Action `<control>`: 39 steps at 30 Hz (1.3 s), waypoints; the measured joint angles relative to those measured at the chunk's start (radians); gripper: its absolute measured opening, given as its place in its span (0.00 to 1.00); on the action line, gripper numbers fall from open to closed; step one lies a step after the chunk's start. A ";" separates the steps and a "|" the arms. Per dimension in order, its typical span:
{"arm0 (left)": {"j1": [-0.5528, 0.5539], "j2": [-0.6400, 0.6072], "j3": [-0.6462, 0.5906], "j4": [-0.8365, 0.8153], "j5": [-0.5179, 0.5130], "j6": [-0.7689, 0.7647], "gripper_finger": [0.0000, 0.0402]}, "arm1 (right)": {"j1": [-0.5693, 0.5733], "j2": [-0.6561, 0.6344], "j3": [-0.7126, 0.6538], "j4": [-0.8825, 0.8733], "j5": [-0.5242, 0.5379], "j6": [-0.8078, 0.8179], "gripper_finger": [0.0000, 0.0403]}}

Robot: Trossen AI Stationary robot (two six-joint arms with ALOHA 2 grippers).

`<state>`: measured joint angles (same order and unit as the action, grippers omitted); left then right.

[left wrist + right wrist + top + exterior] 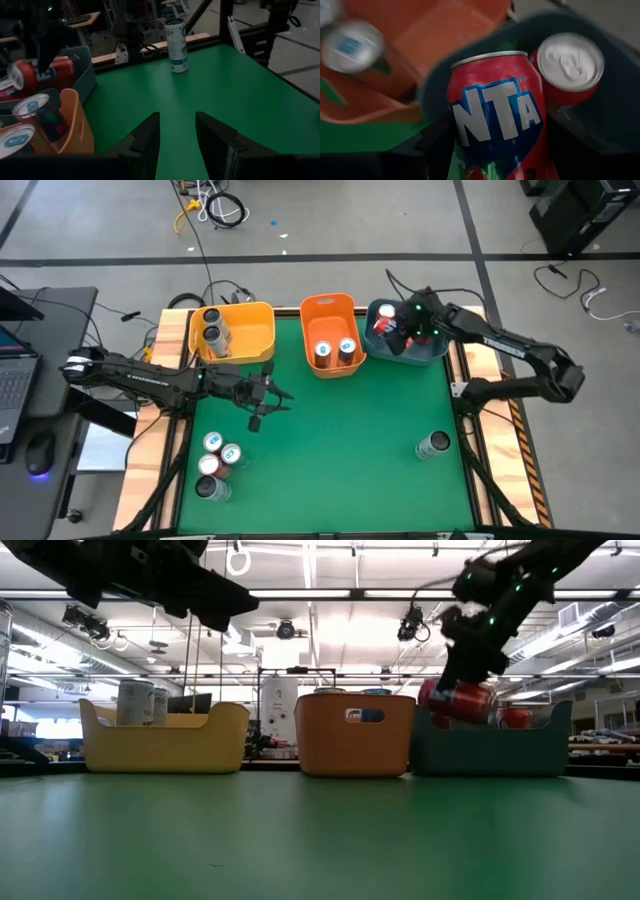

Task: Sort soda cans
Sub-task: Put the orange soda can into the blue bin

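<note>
Right gripper (398, 332) is over the blue bin (435, 352) at the table's far right, clenched on a red can (457, 701). The can lies tilted, nearly sideways, above the bin's front rim in the low view. Right wrist view: red can (495, 120) with blue-and-white lettering fills the frame; a second red can (570, 62) stands upright in the blue bin just beside it.

Left gripper (262, 402) hovers above the green table (340, 450), left of centre, just in front of the yellow bin (250, 330). Its fingers (145, 140) are spread apart and hold nothing.

Yellow bin, far left: two grey cans (211, 328) at its left end, upright, side by side.

Orange bin (330, 310), far centre: two cans with silver tops (335, 351) upright, side by side.

Near left corner of the table: cluster of four cans (215, 463), upright and close together, some white with blue marks, at least one red.

Right side of the table: single white can (434, 444) standing alone, well apart from the cluster and from the bins. In the left wrist view it (176, 45) shows upright near the table edge.
</note>
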<state>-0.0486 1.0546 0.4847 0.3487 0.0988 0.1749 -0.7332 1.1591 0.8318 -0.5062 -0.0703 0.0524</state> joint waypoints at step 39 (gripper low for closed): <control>-0.020 0.501 -0.001 0.727 0.028 -0.130 0.32 | 0.998 0.352 -0.397 1.487 0.572 0.150 0.64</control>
<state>-0.0688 1.5559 0.4839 1.0755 0.1263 0.0448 0.2649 1.5110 0.4348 0.9812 0.5013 0.2020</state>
